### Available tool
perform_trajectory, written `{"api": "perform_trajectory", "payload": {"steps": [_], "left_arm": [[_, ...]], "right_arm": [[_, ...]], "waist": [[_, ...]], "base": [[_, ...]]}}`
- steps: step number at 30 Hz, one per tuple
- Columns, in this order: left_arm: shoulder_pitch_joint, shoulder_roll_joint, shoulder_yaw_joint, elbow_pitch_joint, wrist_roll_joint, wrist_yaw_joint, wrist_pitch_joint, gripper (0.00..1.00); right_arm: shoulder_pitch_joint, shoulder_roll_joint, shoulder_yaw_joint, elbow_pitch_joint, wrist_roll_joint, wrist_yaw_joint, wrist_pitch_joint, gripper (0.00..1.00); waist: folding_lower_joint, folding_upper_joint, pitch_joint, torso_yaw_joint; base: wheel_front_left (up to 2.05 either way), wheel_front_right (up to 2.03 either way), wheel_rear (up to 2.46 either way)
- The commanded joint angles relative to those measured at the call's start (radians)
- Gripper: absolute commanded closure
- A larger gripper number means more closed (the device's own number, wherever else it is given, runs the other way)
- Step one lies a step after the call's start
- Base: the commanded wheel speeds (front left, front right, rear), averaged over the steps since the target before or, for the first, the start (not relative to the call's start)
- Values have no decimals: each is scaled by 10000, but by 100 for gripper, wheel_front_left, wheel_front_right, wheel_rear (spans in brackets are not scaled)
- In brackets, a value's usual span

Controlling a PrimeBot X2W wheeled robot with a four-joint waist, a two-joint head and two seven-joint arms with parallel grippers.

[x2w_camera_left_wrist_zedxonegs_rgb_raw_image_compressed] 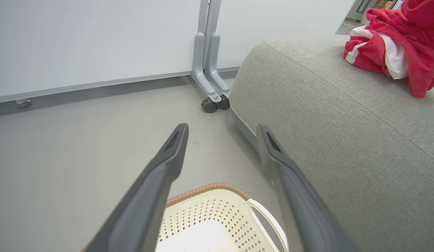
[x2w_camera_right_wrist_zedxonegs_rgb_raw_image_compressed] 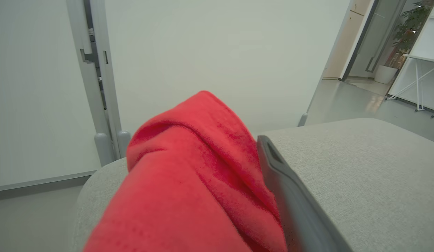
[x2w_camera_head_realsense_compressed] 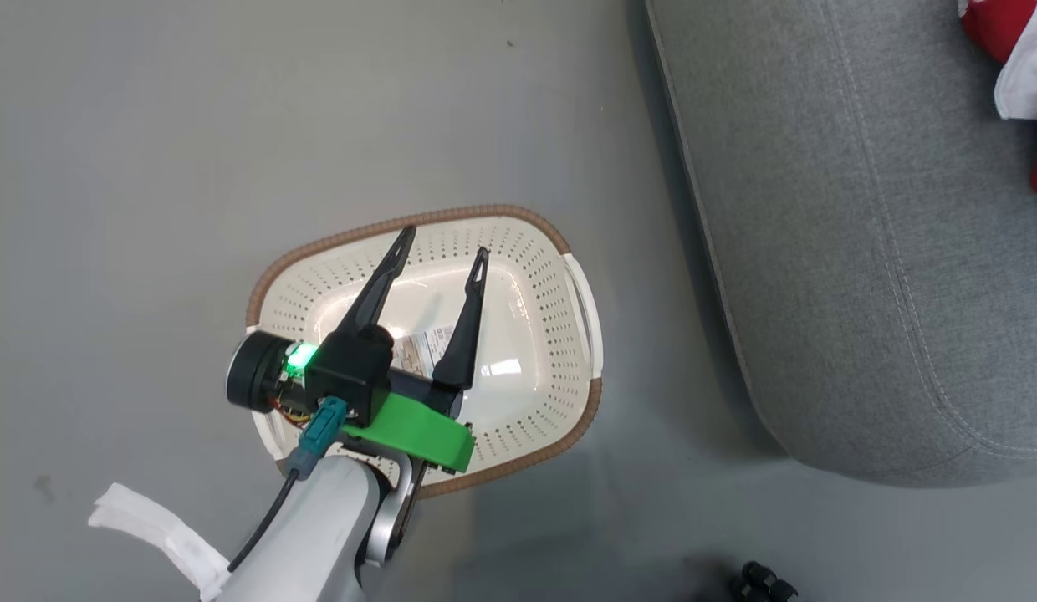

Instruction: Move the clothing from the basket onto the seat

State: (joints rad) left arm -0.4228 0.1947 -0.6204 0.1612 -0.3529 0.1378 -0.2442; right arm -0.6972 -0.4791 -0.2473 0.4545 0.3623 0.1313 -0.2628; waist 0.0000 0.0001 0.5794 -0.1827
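The basket [x2w_camera_head_realsense_compressed: 485, 211] stands on the grey floor with nothing in it but a paper label [x2w_camera_head_realsense_compressed: 426, 347]; its far right corner shows in the left wrist view [x2w_camera_left_wrist_zedxonegs_rgb_raw_image_compressed: 210, 210]. My left gripper [x2w_camera_head_realsense_compressed: 444, 244] hovers over it, open and holding nothing [x2w_camera_left_wrist_zedxonegs_rgb_raw_image_compressed: 222, 128]. To the right lies the seat [x2w_camera_head_realsense_compressed: 861, 251] [x2w_camera_left_wrist_zedxonegs_rgb_raw_image_compressed: 343, 140]. Red and white clothing [x2w_camera_head_realsense_compressed: 999, 29] [x2w_camera_left_wrist_zedxonegs_rgb_raw_image_compressed: 416, 52] rests bunched on its far part. In the right wrist view my right gripper [x2w_camera_right_wrist_zedxonegs_rgb_raw_image_compressed: 222, 140] is above the seat [x2w_camera_right_wrist_zedxonegs_rgb_raw_image_compressed: 360, 168], jaws wide. Red clothing [x2w_camera_right_wrist_zedxonegs_rgb_raw_image_compressed: 189, 168] drapes over and hides one finger; the other finger [x2w_camera_right_wrist_zedxonegs_rgb_raw_image_compressed: 283, 189] stands bare beside it.
A white partition on grey castor feet [x2w_camera_left_wrist_zedxonegs_rgb_raw_image_compressed: 213, 103] stands behind the seat's rounded corner. A small dark object [x2w_camera_head_realsense_compressed: 761, 581] sits on the floor near the bottom edge. A doorway, a plant and a white table [x2w_camera_right_wrist_zedxonegs_rgb_raw_image_compressed: 420, 70] lie beyond the seat.
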Motion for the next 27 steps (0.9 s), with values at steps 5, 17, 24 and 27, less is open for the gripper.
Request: {"api": "perform_trajectory", "payload": {"steps": [5,17,24,27], "left_arm": [[912,-326,417,533,-395,131,-202,0],[2774,-877,1715,156,28,-178,-212,0],[3835,-1153,2624,-242,305,-187,-213,0],[4186,-1251,3051,-594,512,-131,-213,0]], "right_arm": [[1920,686,851,-871,-319,-12,-27,0],[4893,1974,1224,-1296,-485,-10,-27,0],[6256,2215,2536,-2676,-215,-10,-27,0],[6571,2173,3043,-3301,-383,-10,-27,0]], "waist": [[0,-1,-2608,234],[0,-1,-4695,975],[0,-1,-5626,1412],[0,-1,-5838,1574]], "base": [[0,0,0],[0,0,0],[0,0,0],[0,0,0]]}}
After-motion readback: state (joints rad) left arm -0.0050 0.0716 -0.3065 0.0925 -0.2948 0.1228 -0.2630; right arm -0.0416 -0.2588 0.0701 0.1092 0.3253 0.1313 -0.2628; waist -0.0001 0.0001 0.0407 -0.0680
